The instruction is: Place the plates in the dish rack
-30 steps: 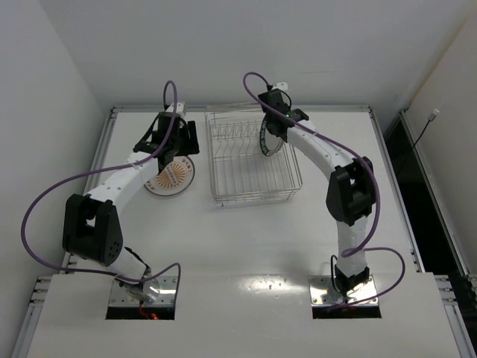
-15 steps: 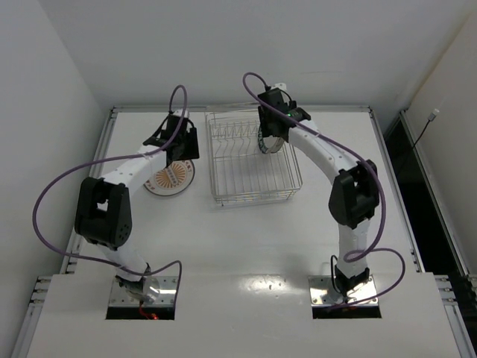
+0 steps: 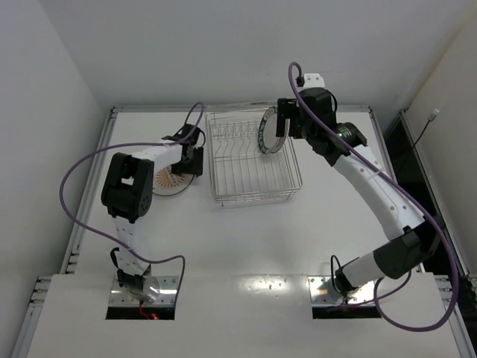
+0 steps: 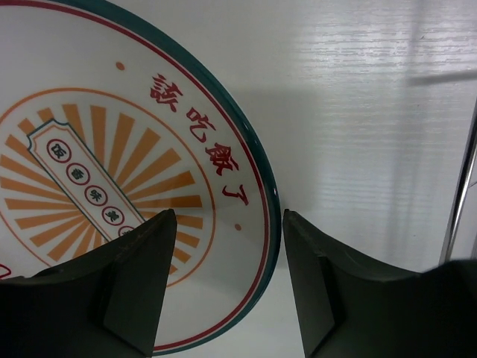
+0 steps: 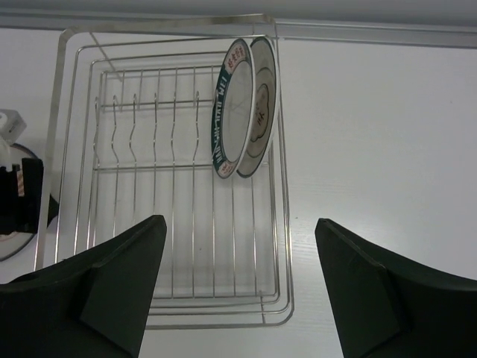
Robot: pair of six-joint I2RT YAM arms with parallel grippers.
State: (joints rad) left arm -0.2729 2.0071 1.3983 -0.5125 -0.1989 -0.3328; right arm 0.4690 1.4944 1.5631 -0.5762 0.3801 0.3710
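We see L arm (image 3: 158,154) and R arm (image 3: 373,188): white links, blk joints, purple cables (image 3: 62,203). Fingers (image 5: 112,291) dk grey, matte, wedge-shaped.

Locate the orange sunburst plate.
In the top view, the sunburst plate lies flat on the table, just left of the dish rack, partly beneath the open left gripper.

The right gripper (image 5: 238,224) hangs with its jaws spread wide above the rack (image 5: 171,224), and ahead of the gap between them the teal-rimmed plate (image 5: 227,112) and white plate (image 5: 262,104) stand on edge together at the rack's right end.
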